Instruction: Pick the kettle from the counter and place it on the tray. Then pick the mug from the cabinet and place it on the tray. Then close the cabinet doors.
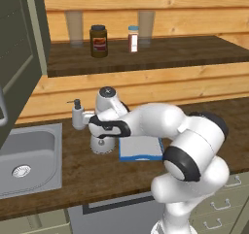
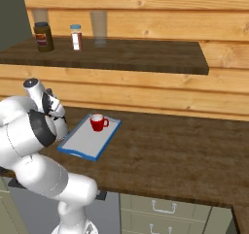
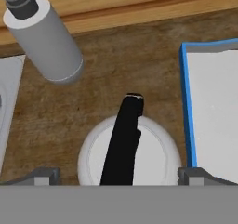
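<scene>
Silvery-white kettle (image 3: 128, 155) is seen standing on the dark wood tabletop (image 3: 107, 83), just beside the blue-rimmed tray (image 3: 211, 107) and near a grey soap bottle (image 3: 44, 37). The tool (image 3: 120, 175) is held directly above the kettle, jaws spread wide on either side of its black handle, nothing gripped. A red mug (image 2: 98, 123) is seen standing on the tray.

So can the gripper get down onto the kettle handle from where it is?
Probably yes. The gripper is open right above the kettle, fingertips either side of its black handle. The soap bottle and tray stand off to the sides.
</scene>
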Controlling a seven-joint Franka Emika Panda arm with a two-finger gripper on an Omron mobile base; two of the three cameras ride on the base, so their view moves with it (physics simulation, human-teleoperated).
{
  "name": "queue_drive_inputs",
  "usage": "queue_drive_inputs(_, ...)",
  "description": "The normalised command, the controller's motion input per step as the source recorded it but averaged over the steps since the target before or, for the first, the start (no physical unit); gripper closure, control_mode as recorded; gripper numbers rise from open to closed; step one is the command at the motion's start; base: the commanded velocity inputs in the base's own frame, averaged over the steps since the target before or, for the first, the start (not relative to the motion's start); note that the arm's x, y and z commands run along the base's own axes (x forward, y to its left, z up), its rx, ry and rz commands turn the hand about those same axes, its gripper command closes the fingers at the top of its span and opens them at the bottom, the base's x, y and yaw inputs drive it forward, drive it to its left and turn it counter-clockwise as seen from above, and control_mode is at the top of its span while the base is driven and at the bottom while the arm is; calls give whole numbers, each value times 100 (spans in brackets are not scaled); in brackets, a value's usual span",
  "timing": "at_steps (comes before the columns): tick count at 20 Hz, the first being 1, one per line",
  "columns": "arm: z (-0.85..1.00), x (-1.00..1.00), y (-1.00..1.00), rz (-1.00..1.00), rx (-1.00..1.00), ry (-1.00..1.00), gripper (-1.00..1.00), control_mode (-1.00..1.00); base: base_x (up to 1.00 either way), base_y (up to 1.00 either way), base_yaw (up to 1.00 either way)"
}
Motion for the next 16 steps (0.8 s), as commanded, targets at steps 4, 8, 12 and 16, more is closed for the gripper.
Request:
queue_drive_inputs(4, -13, 19, 6, 0, 0, 0, -100, -100, 0, 0, 0)
queue_drive_inputs(8, -15, 4, 3, 0, 0, 0, -100, -100, 0, 0, 0)
queue_drive_inputs(12, -24, 0, 0, 0, 0, 0, 100, -100, 0, 0, 0)
queue_drive_inputs(16, -21, 0, 0, 0, 0, 0, 100, -100, 0, 0, 0)
